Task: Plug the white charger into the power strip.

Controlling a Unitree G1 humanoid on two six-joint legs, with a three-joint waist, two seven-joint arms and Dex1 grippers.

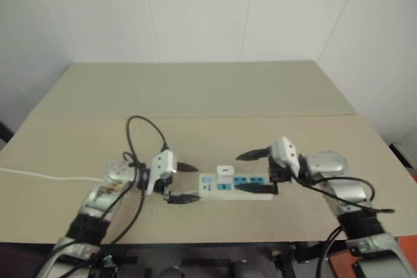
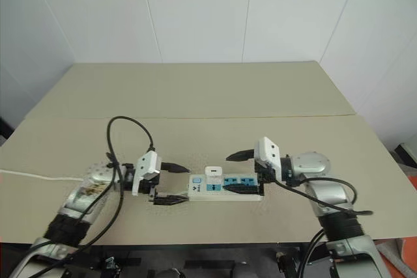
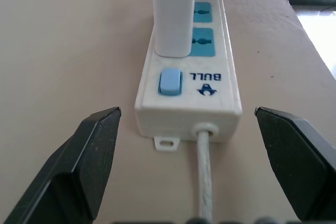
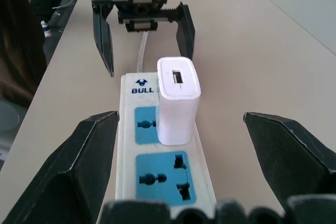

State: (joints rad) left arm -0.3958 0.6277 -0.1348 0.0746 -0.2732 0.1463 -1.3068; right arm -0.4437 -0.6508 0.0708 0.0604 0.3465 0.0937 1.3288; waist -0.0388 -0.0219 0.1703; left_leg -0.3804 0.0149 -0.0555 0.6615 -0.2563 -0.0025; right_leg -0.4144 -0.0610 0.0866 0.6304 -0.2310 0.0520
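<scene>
The power strip (image 1: 242, 186) lies flat on the beige table near its front edge, blue switch end toward my left arm. The white charger (image 1: 225, 172) stands upright in the socket nearest the switch (image 3: 170, 81). My left gripper (image 1: 184, 182) is open at the switch end, its fingers (image 3: 89, 156) spread wider than the strip and touching nothing. My right gripper (image 1: 255, 172) is open at the opposite end, fingers (image 4: 84, 156) on either side of the strip and clear of the charger (image 4: 178, 100). The left gripper (image 4: 142, 24) also appears beyond the charger in the right wrist view.
The strip's thin white cord (image 3: 203, 177) leaves the switch end, and a white cord (image 1: 39, 175) trails off the table's left side. A black cable (image 1: 143, 128) loops above my left wrist. A seam (image 1: 260, 116) crosses the table (image 1: 208, 89); the white wall stands behind.
</scene>
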